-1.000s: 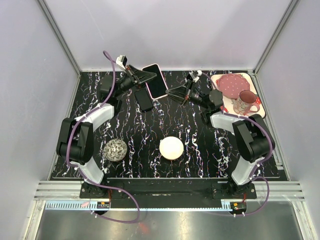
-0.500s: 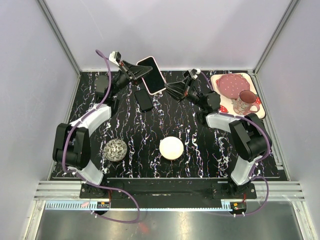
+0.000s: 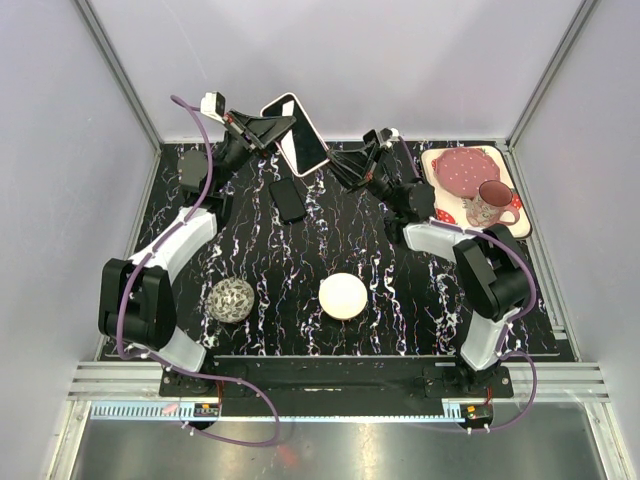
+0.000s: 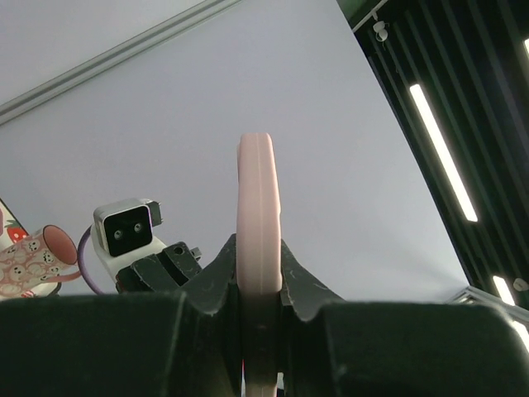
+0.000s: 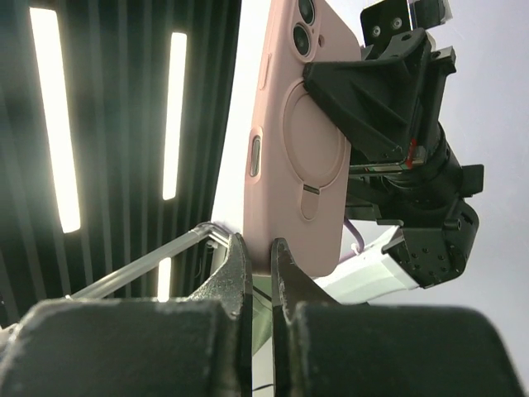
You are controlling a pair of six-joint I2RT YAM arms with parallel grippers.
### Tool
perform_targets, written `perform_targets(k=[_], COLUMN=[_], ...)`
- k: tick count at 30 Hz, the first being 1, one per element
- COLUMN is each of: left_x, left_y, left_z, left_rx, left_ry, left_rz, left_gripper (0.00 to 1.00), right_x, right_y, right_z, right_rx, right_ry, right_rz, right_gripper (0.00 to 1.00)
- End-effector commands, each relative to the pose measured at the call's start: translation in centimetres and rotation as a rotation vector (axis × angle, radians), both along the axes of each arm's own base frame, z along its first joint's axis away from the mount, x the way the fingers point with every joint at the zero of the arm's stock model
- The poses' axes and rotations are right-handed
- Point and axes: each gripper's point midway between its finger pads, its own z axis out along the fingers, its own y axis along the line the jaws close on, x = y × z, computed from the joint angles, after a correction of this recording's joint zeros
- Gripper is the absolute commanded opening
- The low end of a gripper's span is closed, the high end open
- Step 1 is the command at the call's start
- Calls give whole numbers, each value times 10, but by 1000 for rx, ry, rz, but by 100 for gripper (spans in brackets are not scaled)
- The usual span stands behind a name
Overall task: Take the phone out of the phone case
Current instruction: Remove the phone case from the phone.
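A pink phone case [image 3: 318, 150] with the dark-screened phone [image 3: 293, 136] in it is held up in the air over the far left of the table. My left gripper [image 3: 277, 127] is shut on its left side; in the left wrist view the phone case [image 4: 258, 198] stands edge-on between the jaws of the left gripper [image 4: 258, 252]. My right gripper [image 3: 338, 166] is shut at the case's lower right corner. In the right wrist view the back of the phone case [image 5: 302, 141] shows, its lower edge pinched between the tips of the right gripper [image 5: 254, 246].
A flat black phone-like slab [image 3: 288, 198] lies on the marbled black table [image 3: 400, 290] under the raised case. A white disc [image 3: 343, 296] and a patterned ball [image 3: 232, 299] sit nearer the front. A tray [image 3: 438, 155] at the far right carries a pink plate [image 3: 462, 170] and a mug [image 3: 492, 205].
Both arms have lifted the cased phone up and toward the far left, tilting it more to the left. Both grippers have kept their hold.
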Motion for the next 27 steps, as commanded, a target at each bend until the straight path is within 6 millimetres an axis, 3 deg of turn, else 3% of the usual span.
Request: perform_targets(k=[1, 10, 27], left_x=[-131, -143, -199], left_y=[-8, -5, 17], left_z=[104, 121, 178], left_rx=[-150, -229, -382], left_ry=[-390, -393, -515], left_rz=[-243, -268, -334], left_gripper=[0, 0, 0], right_x=[17, 18, 23], right_y=[5, 11, 25], right_z=[-6, -8, -22], right_rx=[120, 120, 101], right_ry=[202, 205, 216], right_rz=[82, 90, 101], right_gripper=[0, 0, 0])
